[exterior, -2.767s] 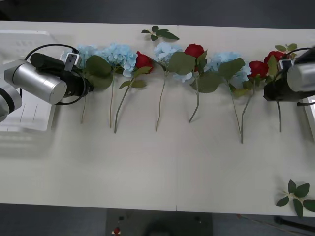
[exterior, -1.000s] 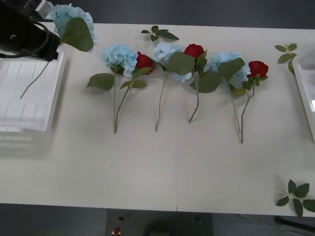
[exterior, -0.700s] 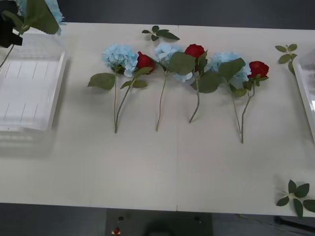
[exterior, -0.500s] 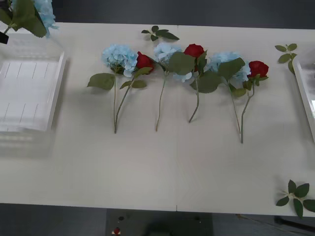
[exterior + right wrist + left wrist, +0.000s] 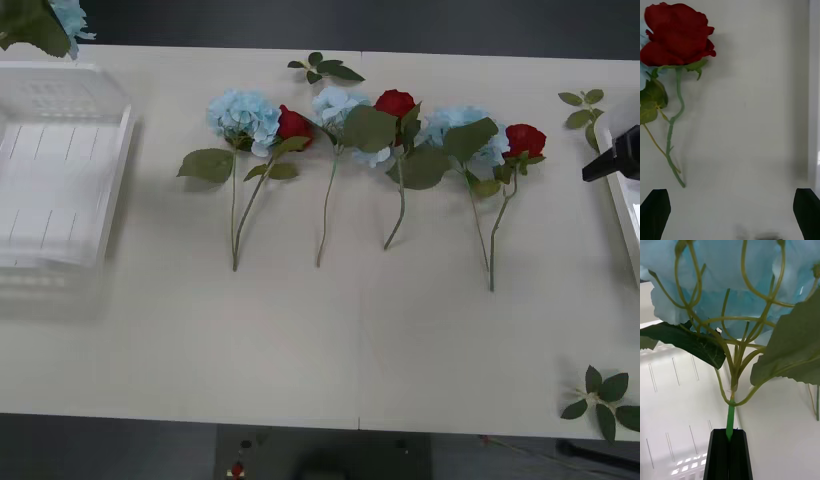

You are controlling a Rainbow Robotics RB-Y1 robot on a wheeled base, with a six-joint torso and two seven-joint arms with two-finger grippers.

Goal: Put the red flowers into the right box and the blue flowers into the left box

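One blue flower point(image 5: 733, 296), clamped in left fingers point(image 5: 729, 455), rose further; right fingers point(image 5: 807, 210), apart, reappeared beside the right box point(image 5: 612, 190).

The table point(image 5: 330, 340) in front of the flower row is bare and wide, so a gripper can pass there freely; a leaf sprig point(image 5: 600, 395) lies at its near right corner. The row itself is crowded: blue flowers point(image 5: 243, 115) and red flowers point(image 5: 395, 103) touch and overlap, with leaves across the stems. The left box point(image 5: 60, 180) is open, with a blue flower held by the left gripper point(image 5: 729, 453) above its far corner. The right gripper point(image 5: 730, 210) has its fingers wide apart, between the rightmost red rose point(image 5: 675, 33) and the right box point(image 5: 620, 200), over bare table.
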